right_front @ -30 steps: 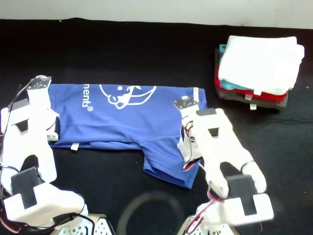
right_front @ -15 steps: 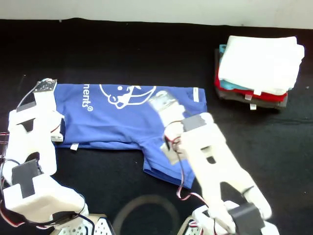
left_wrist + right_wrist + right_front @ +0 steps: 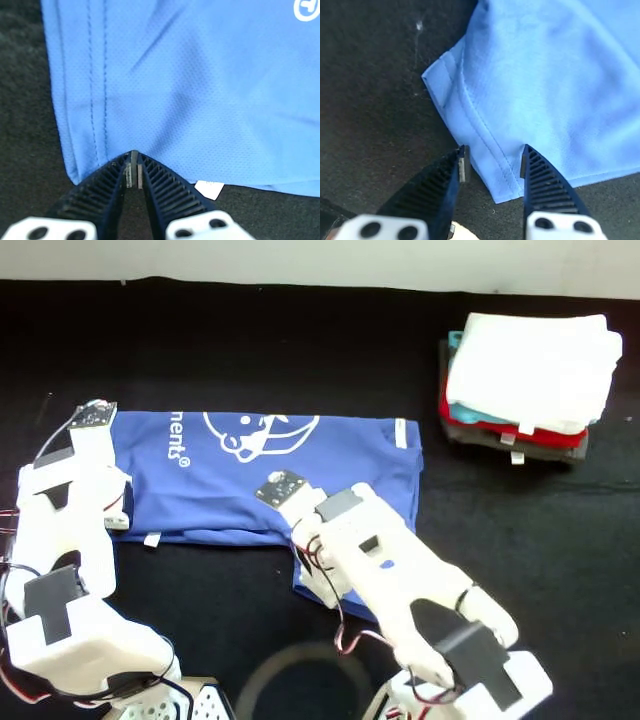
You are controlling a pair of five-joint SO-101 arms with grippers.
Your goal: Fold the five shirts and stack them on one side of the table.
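On the black table (image 3: 300, 350), seen from above, the blue shirt (image 3: 250, 480) with white lettering lies toward nine o'clock and the folded stack (image 3: 525, 375) at two o'clock, while the wrist views show the left gripper (image 3: 133, 172) pinching the shirt's hem near a blank white tag (image 3: 210, 189) and the right gripper (image 3: 492, 162) straddling a sleeve edge, jaws apart.

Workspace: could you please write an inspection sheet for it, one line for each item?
Surface: black table.
Job's things: blue shirt folded in half lengthwise, one sleeve lying toward the arms; stack of folded shirts, white on top, apart from it.
Clutter: nothing seen.
Pincers: left pincer shut on the blue shirt's edge; right pincer open, astride the sleeve hem.
Cables: wires loose at the right arm's wrist.
Surroundings: pale wall behind the table.
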